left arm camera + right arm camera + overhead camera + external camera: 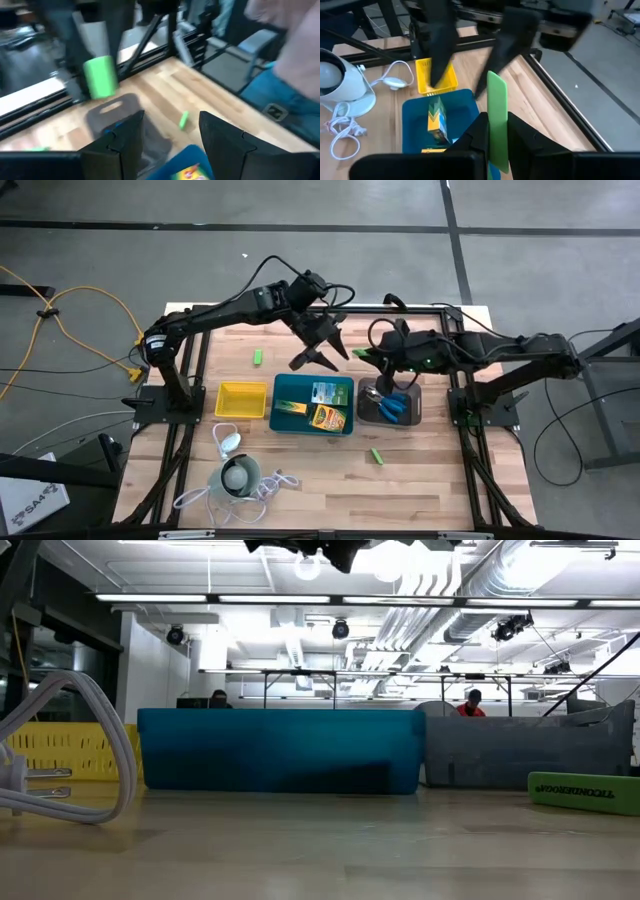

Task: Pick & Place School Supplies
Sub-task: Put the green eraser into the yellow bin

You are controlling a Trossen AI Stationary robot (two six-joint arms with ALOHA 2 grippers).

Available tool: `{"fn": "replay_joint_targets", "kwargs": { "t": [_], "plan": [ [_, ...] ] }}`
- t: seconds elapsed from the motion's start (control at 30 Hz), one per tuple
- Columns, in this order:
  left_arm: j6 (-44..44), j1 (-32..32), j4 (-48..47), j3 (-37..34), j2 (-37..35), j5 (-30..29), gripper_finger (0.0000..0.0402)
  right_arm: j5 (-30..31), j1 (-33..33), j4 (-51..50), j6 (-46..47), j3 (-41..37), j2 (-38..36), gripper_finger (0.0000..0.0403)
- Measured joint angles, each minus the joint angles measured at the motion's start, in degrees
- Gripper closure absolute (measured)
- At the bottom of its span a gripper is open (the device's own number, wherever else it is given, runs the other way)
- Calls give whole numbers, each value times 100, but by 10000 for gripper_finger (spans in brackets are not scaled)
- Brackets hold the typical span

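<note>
My right gripper (497, 124) is shut on a lime-green block (497, 105), high above the table near the far end of the dark grey tray (412, 412). Blue-handled pliers (392, 404) lie in that tray. My left gripper (320, 360) hangs open and empty just left of the block, over the teal tray (290, 390). Crayon boxes (326, 418) and a green-and-white pack (323, 392) lie in the teal tray. Two more green blocks (257, 358) (377, 455) lie flat on the wood. My right gripper pinches the lime-green block's lower part (497, 137) between its two fingers. The fingers come from the table's right side, slanting down. The block sticks out past the fingertips, standing on edge, lifted clear of table and trays.
A yellow tray (240, 400) sits left of the teal one. A white round gadget (238, 476) with its cord (200, 495) lies at the near left. People show in the room beyond the table. Bare wood lies near the front right (420, 480).
</note>
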Motion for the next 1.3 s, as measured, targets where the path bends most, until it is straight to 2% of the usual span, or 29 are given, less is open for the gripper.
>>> {"fn": "replay_joint_targets", "kwargs": {
  "t": [0.27, 0.7, 1.3],
  "plan": [
    [-241, -78, 622, 0, 1, -133, 218, 49, 212, 261, -224, 0, 2, 370],
    [-535, -91, 1329, 0, 4, -137, 218, 781, 515, 358, -572, 0, -20, 370],
    [-659, -138, 1695, 0, 7, -273, 218, 742, 507, 556, -728, 0, -22, 370]
  ]
}}
